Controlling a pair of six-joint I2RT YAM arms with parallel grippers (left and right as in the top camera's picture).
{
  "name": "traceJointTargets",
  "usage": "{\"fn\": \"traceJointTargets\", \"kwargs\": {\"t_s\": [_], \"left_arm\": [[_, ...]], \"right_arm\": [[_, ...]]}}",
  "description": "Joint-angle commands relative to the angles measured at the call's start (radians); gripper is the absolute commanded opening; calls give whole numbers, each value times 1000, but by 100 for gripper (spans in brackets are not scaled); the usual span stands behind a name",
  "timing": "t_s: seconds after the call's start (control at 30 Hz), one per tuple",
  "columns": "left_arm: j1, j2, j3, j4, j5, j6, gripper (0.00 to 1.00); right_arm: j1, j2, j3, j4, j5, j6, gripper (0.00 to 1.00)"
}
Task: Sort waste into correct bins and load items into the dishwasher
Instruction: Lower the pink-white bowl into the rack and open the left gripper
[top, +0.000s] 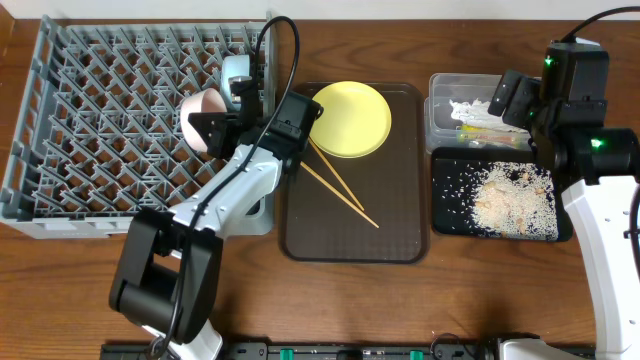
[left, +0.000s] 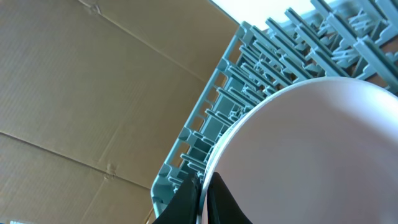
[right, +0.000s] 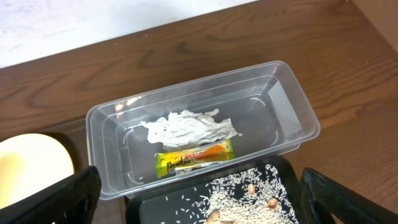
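Observation:
My left gripper (top: 218, 124) is shut on the rim of the pale pink bowl (top: 200, 112) and holds it over the right part of the grey dish rack (top: 90, 120). The left wrist view shows the jaws (left: 202, 194) pinching the bowl's rim (left: 311, 149) with the rack (left: 249, 87) behind. A light blue bowl (top: 237, 70) sits in the rack. The yellow plate (top: 350, 118) and two chopsticks (top: 338, 182) lie on the brown tray (top: 400, 230). My right gripper (right: 211, 208) is open and empty above the clear tub (right: 292, 124), which holds white paper (right: 189, 127) and the wrapper (right: 194, 155).
The black tray (top: 445, 205) in front of the tub (top: 440, 100) carries scattered rice scraps (top: 512, 198), also seen in the right wrist view (right: 242, 190). The plate's edge (right: 31, 165) shows left of the tub. Cardboard stands beyond the rack.

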Motion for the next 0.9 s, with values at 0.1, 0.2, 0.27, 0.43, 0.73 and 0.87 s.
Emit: {"fn": "traceJointTargets", "kwargs": {"t_s": [0.1,0.2,0.27,0.43,0.73,0.87], "left_arm": [[1,57,-7,0,0,-12,7],[-2,71,-7,-3,0,-12,8],[-9,71,-7,-3,-1,-5,7],[-29,70,-7,-14,0,34,7],[-97,70,-7,-33,0,78,14],[-115,70,-7,-66,11,77,25]], "right_arm": [[-9,-5,1,1,18,11,99],[-9,-5,1,1,18,11,99],[-9,-5,1,1,18,11,99],[-9,-5,1,1,18,11,99],[-9,-5,1,1,18,11,99],[-9,-5,1,1,18,11,99]]}}
